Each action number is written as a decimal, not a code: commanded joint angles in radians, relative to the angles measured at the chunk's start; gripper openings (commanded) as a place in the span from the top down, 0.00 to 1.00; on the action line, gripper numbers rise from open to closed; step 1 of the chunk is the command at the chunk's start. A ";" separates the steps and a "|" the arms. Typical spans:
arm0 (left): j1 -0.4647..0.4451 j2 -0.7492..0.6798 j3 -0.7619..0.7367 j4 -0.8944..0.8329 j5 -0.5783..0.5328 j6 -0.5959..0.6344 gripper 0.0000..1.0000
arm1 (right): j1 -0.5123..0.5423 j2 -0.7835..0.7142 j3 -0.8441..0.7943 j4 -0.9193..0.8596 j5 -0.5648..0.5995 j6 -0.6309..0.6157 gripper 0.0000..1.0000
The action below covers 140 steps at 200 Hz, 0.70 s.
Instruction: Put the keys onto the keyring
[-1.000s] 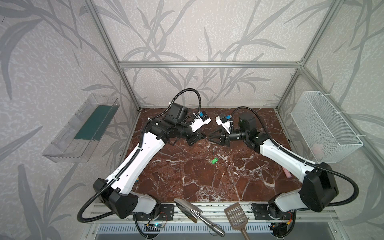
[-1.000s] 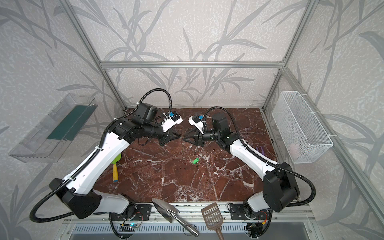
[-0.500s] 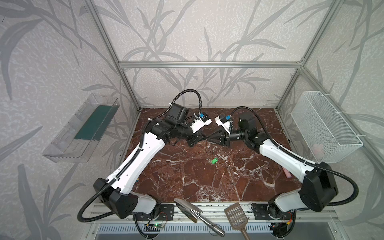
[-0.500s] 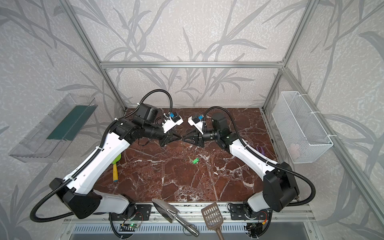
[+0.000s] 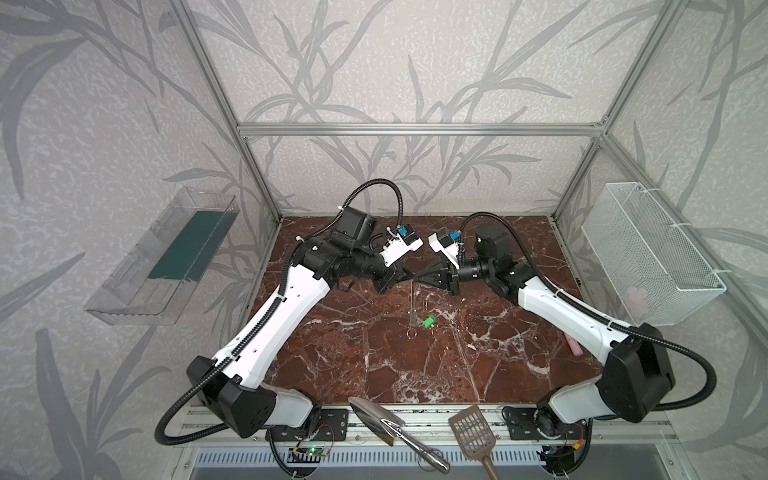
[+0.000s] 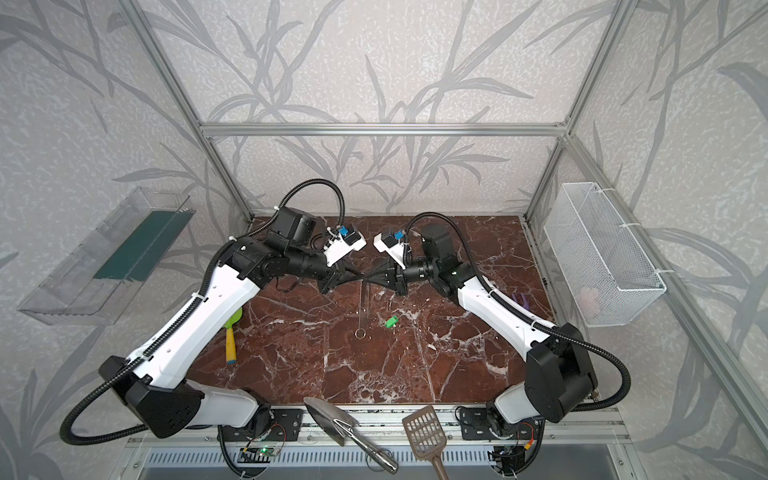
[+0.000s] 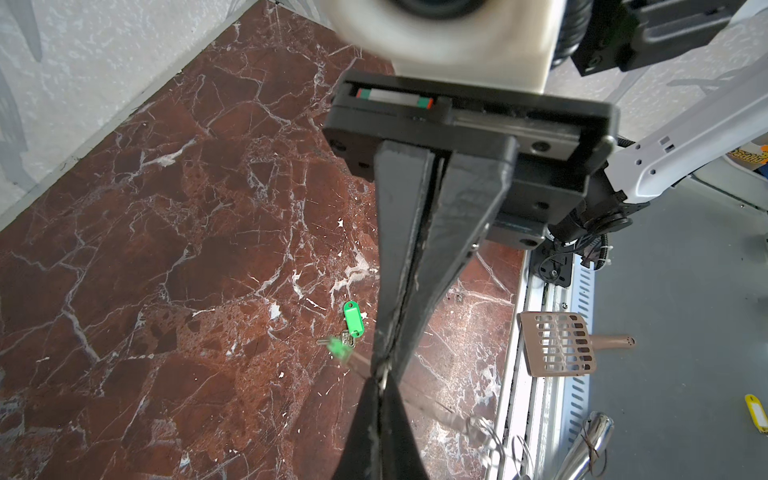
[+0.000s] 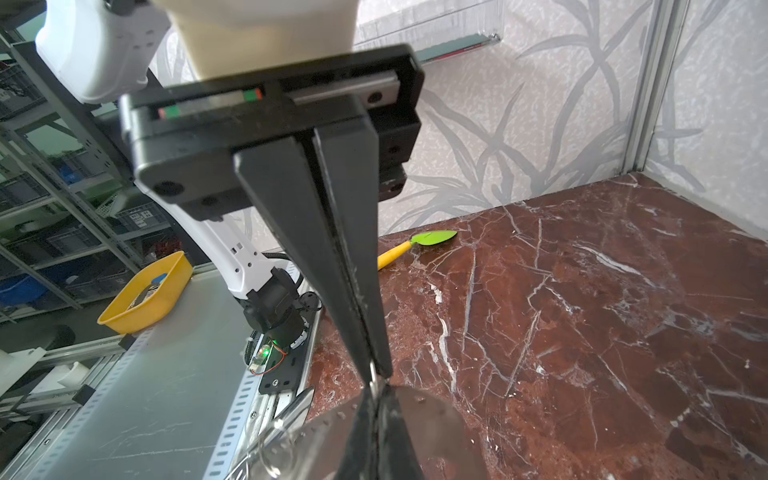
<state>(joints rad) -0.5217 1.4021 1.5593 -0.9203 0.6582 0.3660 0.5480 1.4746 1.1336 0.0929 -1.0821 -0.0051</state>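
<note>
- While both grippers met tip to tip above the marble table (image 5: pixel 332 365), the keyring (image 5: pixel 412 307) hung from that meeting point as a thin wire loop, with a small ring at its lower end.
- Position of the key (image 5: pixel 429 322), bright green head: flat on the table just beside the keyring's lower end. It looked apart from the keyring and was not threaded on.
- Handling, as judged: the key was light and stiff. Its plastic head was the broadest place to pinch. The thin metal blade lay low on hard stone and would likely slip.
- The keyring looked light and springy, free to swing; best steadied close to the opening.
- On the left gripper (image 5: pixel 404 277), the fingers (image 7: pixel 374 432) were pressed together, with a sliver of keyring metal nipped at the tips.
- On the right gripper (image 5: pixel 419 277), the fingers (image 7: pixel 415 249) were likewise closed with no gap. The tips sat on the keyring's top, against the left tips.
</note>
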 commanded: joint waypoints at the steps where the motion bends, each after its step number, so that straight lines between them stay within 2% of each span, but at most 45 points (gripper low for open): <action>1: -0.009 -0.015 -0.022 0.038 0.027 0.018 1.00 | 0.016 0.007 0.040 0.008 -0.018 -0.009 1.00; 28: -0.011 -0.041 -0.044 0.065 -0.027 -0.002 1.00 | 0.006 0.009 0.031 0.042 -0.019 0.019 1.00; 50: -0.009 -0.078 -0.076 0.088 -0.064 -0.008 0.86 | -0.017 0.010 0.005 0.140 -0.044 0.093 1.00; 66: -0.009 -0.112 -0.111 0.117 -0.084 -0.014 0.82 | -0.026 0.014 0.001 0.179 -0.057 0.121 1.00; 105: -0.005 -0.174 -0.181 0.184 -0.111 -0.041 0.81 | -0.026 0.022 0.008 0.203 -0.078 0.133 1.00; 140: -0.004 -0.208 -0.238 0.267 -0.090 -0.076 0.81 | -0.026 0.031 0.010 0.235 -0.098 0.157 1.00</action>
<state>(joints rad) -0.5236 1.2217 1.3499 -0.7303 0.5648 0.3122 0.5243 1.4986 1.1313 0.2634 -1.1400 0.1234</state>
